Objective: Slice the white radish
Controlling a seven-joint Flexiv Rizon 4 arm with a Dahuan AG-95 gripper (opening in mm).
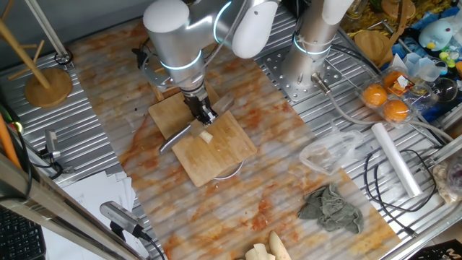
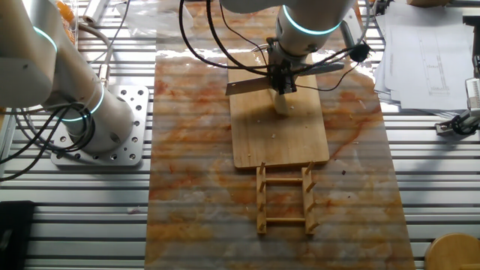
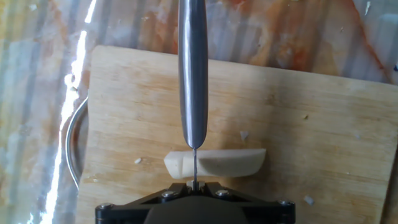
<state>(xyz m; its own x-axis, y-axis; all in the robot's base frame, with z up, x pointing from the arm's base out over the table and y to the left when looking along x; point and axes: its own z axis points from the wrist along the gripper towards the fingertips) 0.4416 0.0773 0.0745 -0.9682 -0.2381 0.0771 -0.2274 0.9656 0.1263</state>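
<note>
The white radish (image 3: 217,163) is a short cream-white stick lying crosswise on the wooden cutting board (image 3: 311,137). It also shows in one fixed view (image 1: 206,135) and in the other fixed view (image 2: 283,103). My gripper (image 3: 194,185) is shut on a metal knife (image 3: 193,74) and stands right over the radish. The thin blade edge meets the radish near its left end, where a cut line shows. In the fixed views the gripper (image 1: 206,119) (image 2: 281,84) points down at the board (image 1: 216,152) (image 2: 277,139).
A wooden rack (image 2: 285,199) stands at the board's near edge. A grey cloth (image 1: 332,206), clear plastic bag (image 1: 325,155), white roll (image 1: 395,159), oranges (image 1: 386,101) and cream-yellow pieces (image 1: 267,249) lie around.
</note>
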